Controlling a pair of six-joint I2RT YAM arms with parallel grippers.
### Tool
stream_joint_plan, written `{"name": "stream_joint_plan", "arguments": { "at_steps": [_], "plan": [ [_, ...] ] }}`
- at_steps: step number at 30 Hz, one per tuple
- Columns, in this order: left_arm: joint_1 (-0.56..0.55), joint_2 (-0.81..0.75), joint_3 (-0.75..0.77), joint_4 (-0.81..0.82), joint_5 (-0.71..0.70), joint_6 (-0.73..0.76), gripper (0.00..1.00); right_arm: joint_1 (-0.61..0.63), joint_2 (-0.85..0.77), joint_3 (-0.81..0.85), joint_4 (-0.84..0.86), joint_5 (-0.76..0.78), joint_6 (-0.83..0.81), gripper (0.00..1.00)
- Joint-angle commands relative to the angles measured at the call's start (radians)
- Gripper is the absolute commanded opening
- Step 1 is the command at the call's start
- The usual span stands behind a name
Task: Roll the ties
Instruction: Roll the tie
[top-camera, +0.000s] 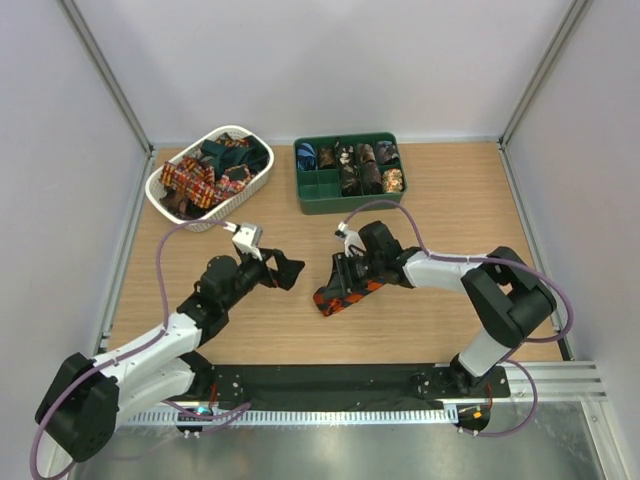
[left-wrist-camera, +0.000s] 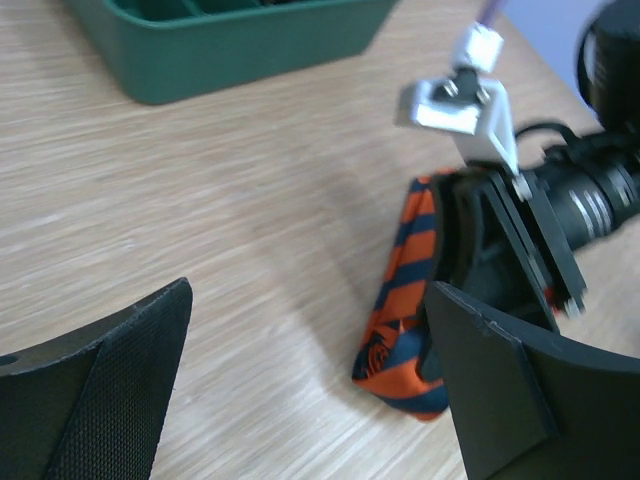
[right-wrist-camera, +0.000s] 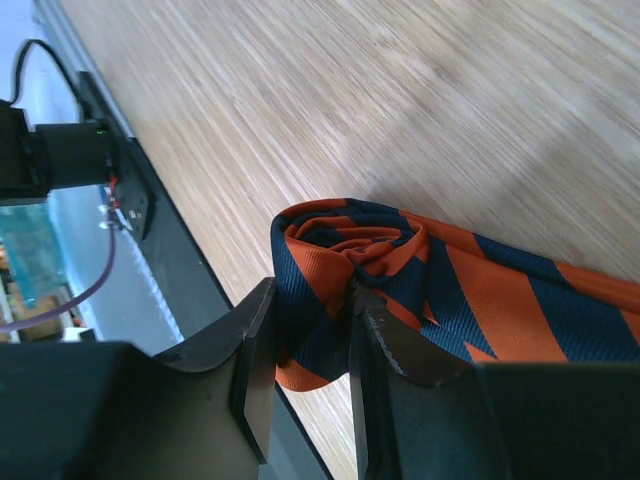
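Observation:
An orange-and-dark-striped tie (top-camera: 345, 294) lies partly rolled at the table's middle. My right gripper (top-camera: 347, 272) is shut on its rolled end; the right wrist view shows the coil (right-wrist-camera: 345, 270) pinched between the two fingers (right-wrist-camera: 255, 350), the loose length running off right. My left gripper (top-camera: 283, 268) is open and empty, just left of the tie. In the left wrist view the tie (left-wrist-camera: 405, 310) sits by the right finger (left-wrist-camera: 500, 385), with the right gripper behind it. More ties (top-camera: 200, 172) lie heaped in the white basket.
A white oval basket (top-camera: 170, 205) stands at the back left. A green compartment tray (top-camera: 345, 200) with several rolled ties (top-camera: 365, 165) stands at the back centre. A black strip (top-camera: 330, 385) runs along the near edge.

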Motion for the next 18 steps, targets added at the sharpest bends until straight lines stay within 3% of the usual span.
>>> {"name": "stream_joint_plan", "arguments": {
  "at_steps": [1,8,12,18],
  "plan": [
    [-0.032,0.017,-0.041,0.242,0.165,0.106,1.00,-0.039,0.056,-0.087,0.080,-0.048,0.022,0.01],
    [-0.170,0.196,0.020,0.187,0.366,0.371,1.00,-0.079,0.097,-0.143,0.218,-0.116,0.075,0.01],
    [-0.210,0.288,0.123,-0.047,0.380,0.479,1.00,-0.099,0.122,-0.160,0.261,-0.142,0.088,0.02],
    [-0.246,0.371,0.187,-0.112,0.341,0.566,1.00,-0.105,0.136,-0.171,0.286,-0.160,0.108,0.02]
  ]
}}
